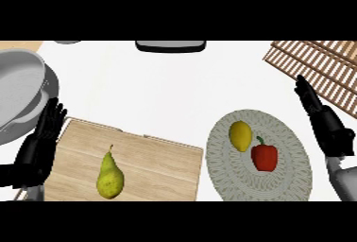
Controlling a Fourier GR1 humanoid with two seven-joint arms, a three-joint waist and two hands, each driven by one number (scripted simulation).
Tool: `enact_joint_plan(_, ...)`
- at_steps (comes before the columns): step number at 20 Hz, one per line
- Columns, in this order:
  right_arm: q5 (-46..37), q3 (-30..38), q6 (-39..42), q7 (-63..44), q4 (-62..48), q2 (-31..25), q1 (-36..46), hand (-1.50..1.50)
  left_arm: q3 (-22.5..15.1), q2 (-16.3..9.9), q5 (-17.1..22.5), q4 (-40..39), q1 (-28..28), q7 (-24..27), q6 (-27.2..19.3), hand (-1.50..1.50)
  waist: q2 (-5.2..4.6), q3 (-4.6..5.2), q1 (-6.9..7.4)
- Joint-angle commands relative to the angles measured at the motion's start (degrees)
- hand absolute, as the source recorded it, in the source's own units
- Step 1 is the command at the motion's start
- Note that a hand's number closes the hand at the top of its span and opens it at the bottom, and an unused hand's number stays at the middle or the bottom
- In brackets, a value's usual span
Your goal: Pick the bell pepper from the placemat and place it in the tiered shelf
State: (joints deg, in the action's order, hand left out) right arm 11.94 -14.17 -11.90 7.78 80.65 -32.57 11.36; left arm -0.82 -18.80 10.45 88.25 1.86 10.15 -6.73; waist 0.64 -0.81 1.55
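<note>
White counter (160, 90): pepper (264, 157) lay on placemat (293, 179) beside lemon (241, 135), just left of right hand (327, 125), fingers straight, untouched. Left hand (36, 146) rested open.

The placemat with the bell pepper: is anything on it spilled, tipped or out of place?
Nothing stands out. The red bell pepper lies on the round placemat beside a lemon, both whole and well inside its edge. Nothing looks spilled.
</note>
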Motion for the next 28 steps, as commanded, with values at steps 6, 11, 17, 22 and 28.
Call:
enact_joint_plan(6, 8.61, 12.52, -6.72, -10.92, 5.85, 0.03, -3.12, -1.5, -7.48, 2.22, -9.5, -2.77, -6.51, -4.81, -3.33, 0.0, -0.47, 0.84, -4.29)
enact_joint_plan(11, -6.66, 12.77, -23.36, -8.49, -5.58, -3.18, -10.59, 1.5, -6.55, 1.82, -5.63, -1.57, -4.07, -6.52, -0.76, 0.0, -1.29, 1.22, -6.14)
enact_joint_plan(17, -2.84, 17.69, -38.42, 7.62, 4.21, 16.68, -18.3, -1.5, -9.06, 3.78, -8.01, -2.85, -10.41, -12.95, -1.75, 0.0, -0.39, 0.74, -3.81)
enact_joint_plan(22, 1.46, 16.54, -23.87, 6.43, 12.77, 11.9, -23.32, -1.5, -9.47, 5.93, -9.84, -5.9, -13.45, -12.6, -1.73, 0.0, -0.54, 0.82, -2.33)
enact_joint_plan(28, -9.47, 7.11, -24.16, -12.61, 23.85, 0.02, -28.25, -1.5, -10.04, 6.17, -9.9, -6.99, -10.71, -9.68, -0.52, 0.0, -0.57, 1.01, -1.79)
